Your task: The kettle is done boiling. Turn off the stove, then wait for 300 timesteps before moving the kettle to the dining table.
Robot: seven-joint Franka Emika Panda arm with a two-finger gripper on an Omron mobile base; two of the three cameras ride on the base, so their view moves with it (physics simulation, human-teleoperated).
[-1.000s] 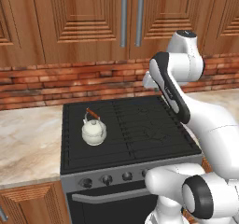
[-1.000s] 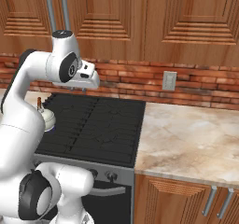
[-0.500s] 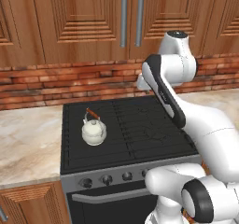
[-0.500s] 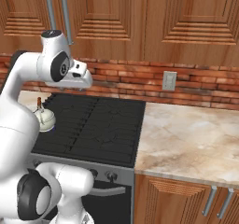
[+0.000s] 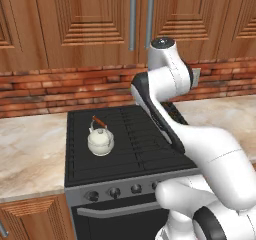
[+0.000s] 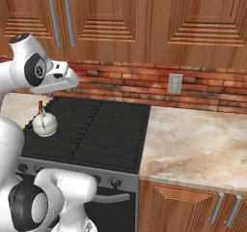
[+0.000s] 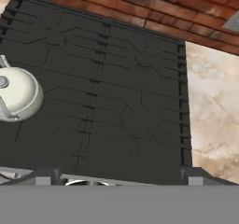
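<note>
One kettle [image 5: 100, 141] on stove [image 6: 101, 129], arm raised.
Over the past second the arm swung left above the grates; gripper [image 7: 119, 183] stood wide, holding nothing. Kettle sat on the left burner, untouched; arm still on the move, not waiting.

Kettle [image 5: 100, 142]: cream-white body, thin dark handle w/ reddish-brown wood piece. Stove [image 5: 145, 134]: black top & black grates, grey front panel, dark round knobs [image 5: 114, 192]. Worktop [image 6: 193, 144]: beige marbled stone, pale veins. Backsplash [image 5: 45, 91]: red-brown brick, lighter mortar lines. Wall cabinets [image 6: 193, 18]: warm brown wood, stepped panel pattern, grey metal handles. Outlet plate [image 6: 175, 83]: pale grey. Arm [image 5: 170, 79]: white w/ dark joints.
</note>
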